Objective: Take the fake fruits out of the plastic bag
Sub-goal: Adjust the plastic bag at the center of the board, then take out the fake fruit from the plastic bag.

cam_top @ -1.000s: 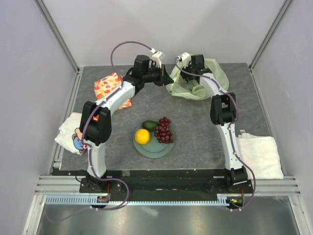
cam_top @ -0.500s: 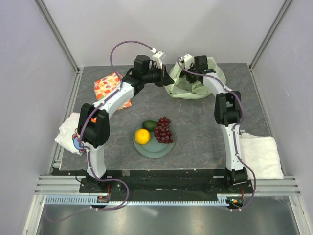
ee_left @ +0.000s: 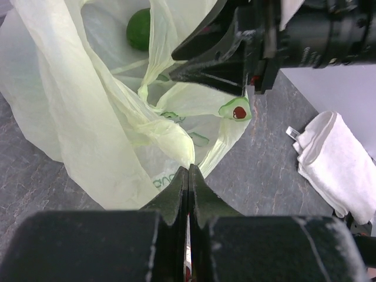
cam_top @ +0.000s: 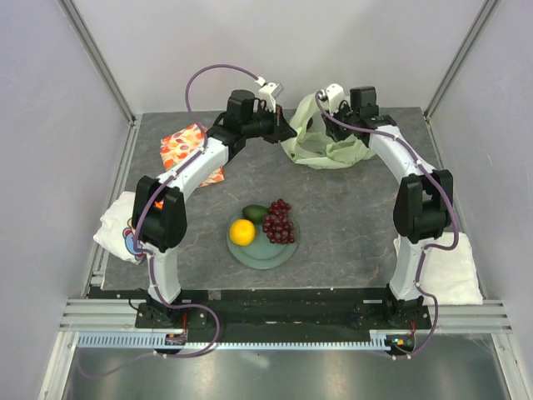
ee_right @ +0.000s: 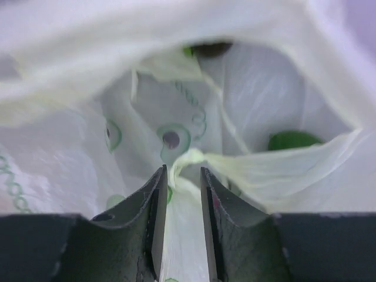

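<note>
The pale green plastic bag (cam_top: 329, 150) lies at the back of the table, and only my left gripper holds it. My left gripper (cam_top: 287, 133) is shut on the bag's near-left edge (ee_left: 176, 141). My right gripper (cam_top: 319, 108) is partly open over the bag (ee_right: 191, 158). It also shows in the left wrist view (ee_left: 173, 67). A round green fruit (ee_left: 139, 28) lies inside the bag and also shows in the right wrist view (ee_right: 292, 140). An orange (cam_top: 242, 232), a dark green oval fruit (cam_top: 255, 213) and a grape bunch (cam_top: 279, 221) sit on the grey plate (cam_top: 258, 252).
An orange leaf-patterned cloth (cam_top: 187, 150) lies at the back left. White folded towels lie at the left edge (cam_top: 117, 225) and at the right (cam_top: 445, 262). A dark shape (ee_right: 211, 48) shows deep in the bag; I cannot tell what it is.
My right arm has swung outward to the right and its gripper has risen. The left gripper has stayed put on the bag's edge.
</note>
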Controlling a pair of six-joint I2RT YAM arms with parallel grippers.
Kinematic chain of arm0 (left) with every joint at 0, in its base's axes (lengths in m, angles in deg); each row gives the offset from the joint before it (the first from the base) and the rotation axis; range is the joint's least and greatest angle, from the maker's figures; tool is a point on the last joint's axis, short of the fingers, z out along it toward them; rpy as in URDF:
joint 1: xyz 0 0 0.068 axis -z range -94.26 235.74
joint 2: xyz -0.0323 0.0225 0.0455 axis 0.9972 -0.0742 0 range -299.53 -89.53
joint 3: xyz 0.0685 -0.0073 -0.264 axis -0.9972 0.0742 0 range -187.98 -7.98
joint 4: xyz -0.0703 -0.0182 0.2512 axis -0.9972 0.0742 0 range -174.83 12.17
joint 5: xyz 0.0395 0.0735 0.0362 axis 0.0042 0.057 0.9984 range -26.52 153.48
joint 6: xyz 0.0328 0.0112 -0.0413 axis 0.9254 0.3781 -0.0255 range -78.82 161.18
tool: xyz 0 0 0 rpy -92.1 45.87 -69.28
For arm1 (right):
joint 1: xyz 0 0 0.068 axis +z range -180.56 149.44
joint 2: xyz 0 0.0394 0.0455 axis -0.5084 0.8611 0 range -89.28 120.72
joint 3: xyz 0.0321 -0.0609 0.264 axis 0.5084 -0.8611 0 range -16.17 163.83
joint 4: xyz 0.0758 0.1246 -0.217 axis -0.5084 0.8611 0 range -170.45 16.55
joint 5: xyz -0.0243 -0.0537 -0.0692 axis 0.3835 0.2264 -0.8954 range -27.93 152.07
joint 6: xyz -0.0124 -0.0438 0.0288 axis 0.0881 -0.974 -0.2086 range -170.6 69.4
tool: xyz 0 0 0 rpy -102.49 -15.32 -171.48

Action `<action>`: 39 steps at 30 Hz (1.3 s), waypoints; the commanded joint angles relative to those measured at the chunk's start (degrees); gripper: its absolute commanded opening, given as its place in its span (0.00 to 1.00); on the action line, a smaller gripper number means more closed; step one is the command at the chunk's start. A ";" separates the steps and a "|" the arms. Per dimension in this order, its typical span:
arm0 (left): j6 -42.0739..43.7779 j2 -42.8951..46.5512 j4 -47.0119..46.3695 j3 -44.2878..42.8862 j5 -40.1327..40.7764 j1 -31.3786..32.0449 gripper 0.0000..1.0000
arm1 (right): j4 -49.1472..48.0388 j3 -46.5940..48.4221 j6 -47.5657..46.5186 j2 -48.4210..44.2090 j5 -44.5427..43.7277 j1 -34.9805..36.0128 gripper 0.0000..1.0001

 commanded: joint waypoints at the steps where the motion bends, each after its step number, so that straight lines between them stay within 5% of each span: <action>1: 0.50 3.98 -0.52 2.08 -0.15 0.22 0.02 | 8.17 -3.22 -0.67 5.31 -7.67 -1.44 0.37; 10: -1.08 14.08 1.59 12.53 -1.82 0.22 0.02 | 22.06 -22.88 -10.32 -14.61 -13.30 -9.00 0.34; 15: -1.78 16.38 2.83 16.05 -1.92 0.48 0.02 | 26.47 -20.63 -12.54 -22.81 -7.79 -8.83 0.40; 19: -1.70 13.40 2.04 15.00 -2.17 1.01 0.02 | 26.12 -10.63 -8.59 -17.81 1.80 -6.65 0.50; 24: -0.56 11.98 0.89 14.65 -2.70 2.59 0.02 | 27.09 -7.35 -8.15 -9.81 5.85 -3.12 0.47; 35: 2.17 11.01 0.19 15.71 -1.21 5.06 0.02 | 23.05 -9.72 -3.31 -6.12 1.82 -1.97 0.48; 39: 2.08 9.26 0.19 14.13 -1.47 5.14 0.02 | 20.68 -8.41 -1.21 -2.95 -2.05 -1.98 0.59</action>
